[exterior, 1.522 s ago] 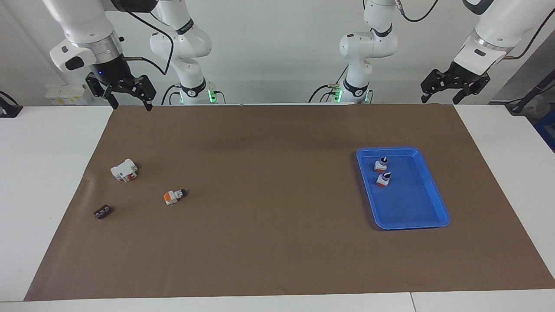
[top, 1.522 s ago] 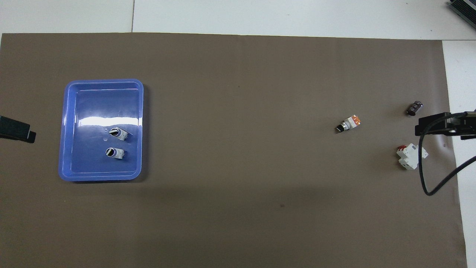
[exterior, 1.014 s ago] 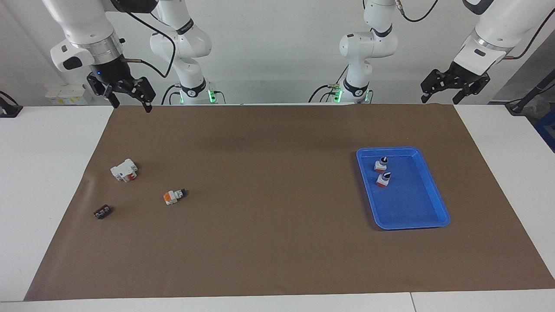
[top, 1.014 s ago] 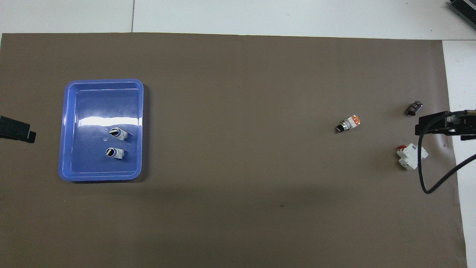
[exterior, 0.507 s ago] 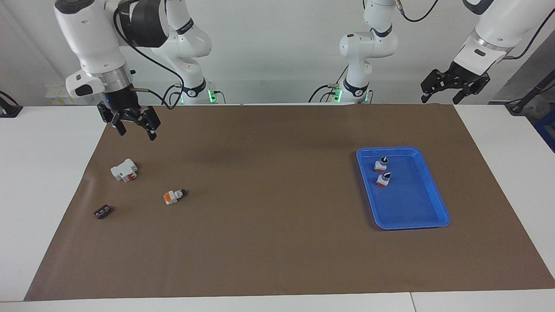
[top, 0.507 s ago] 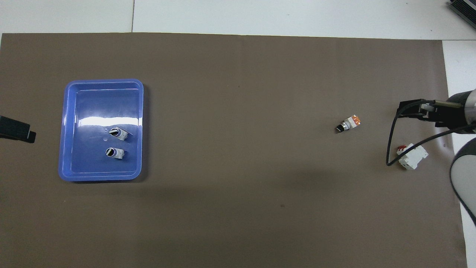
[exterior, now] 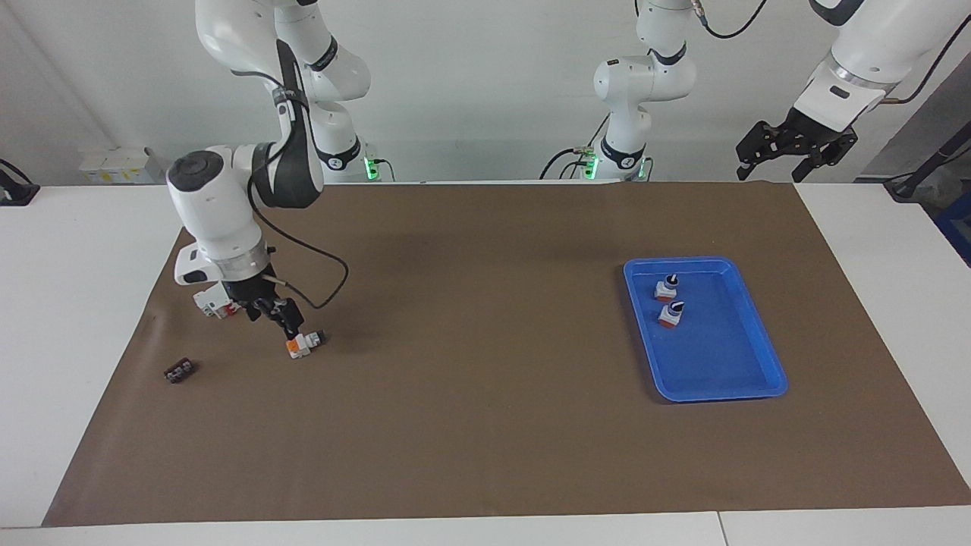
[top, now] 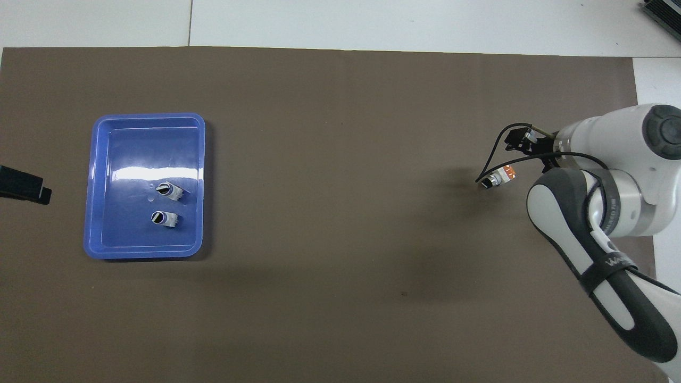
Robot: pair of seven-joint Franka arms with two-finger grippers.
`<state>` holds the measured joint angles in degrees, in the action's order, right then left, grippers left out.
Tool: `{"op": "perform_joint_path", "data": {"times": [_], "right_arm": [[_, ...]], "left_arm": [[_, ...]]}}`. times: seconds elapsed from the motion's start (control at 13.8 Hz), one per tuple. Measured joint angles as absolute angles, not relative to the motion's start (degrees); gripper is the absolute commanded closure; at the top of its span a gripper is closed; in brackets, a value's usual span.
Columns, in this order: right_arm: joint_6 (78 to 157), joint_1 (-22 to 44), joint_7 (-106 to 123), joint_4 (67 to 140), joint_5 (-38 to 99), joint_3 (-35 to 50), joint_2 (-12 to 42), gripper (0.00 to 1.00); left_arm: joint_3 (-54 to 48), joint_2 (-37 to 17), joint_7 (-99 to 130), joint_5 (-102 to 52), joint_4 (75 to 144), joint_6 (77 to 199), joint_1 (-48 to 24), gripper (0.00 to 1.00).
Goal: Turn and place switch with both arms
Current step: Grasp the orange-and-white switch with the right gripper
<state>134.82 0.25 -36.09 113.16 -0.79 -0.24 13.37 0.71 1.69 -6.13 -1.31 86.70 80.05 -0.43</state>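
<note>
Right claw (exterior: 287,324) (grip unreadable) hangs just above the switch (exterior: 304,343); centre on its white body; left claw (exterior: 793,148) released, waits.

Bright even light, glare on tray (top: 149,173), soft shadows

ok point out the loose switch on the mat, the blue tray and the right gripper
switch (exterior: 305,343), facing view, on its white body.
blue tray (exterior: 758,318), facing view, on its long rim toward the left arm's end.
right gripper (exterior: 282,317), facing view, between its fingertips.
</note>
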Motion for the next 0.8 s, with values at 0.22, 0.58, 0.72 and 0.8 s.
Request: {"op": "perform_joint_path", "data": {"times": [0.22,0.58,0.72,0.8], "right_arm": [[139.7,0.5,-43.6,116.8,-0.8,0.0,15.2,0.01],[140.6,0.3,-46.8,121.4,-0.8,-0.1,15.2,0.24],[142.1,0.2,-46.9,121.9,-0.8,-0.3,15.6,0.46],[143.1,0.1,-46.9,121.9,-0.8,-0.3,15.9,0.56]], "left_arm": [[0.7,1.7,-6.1,-1.3,86.7,80.1,-0.4,0.0],[0.7,1.7,-6.1,-1.3,86.7,80.1,-0.4,0.0],[0.7,1.7,-6.1,-1.3,86.7,80.1,-0.4,0.0],[0.7,1.7,-6.1,-1.3,86.7,80.1,-0.4,0.0]]}}
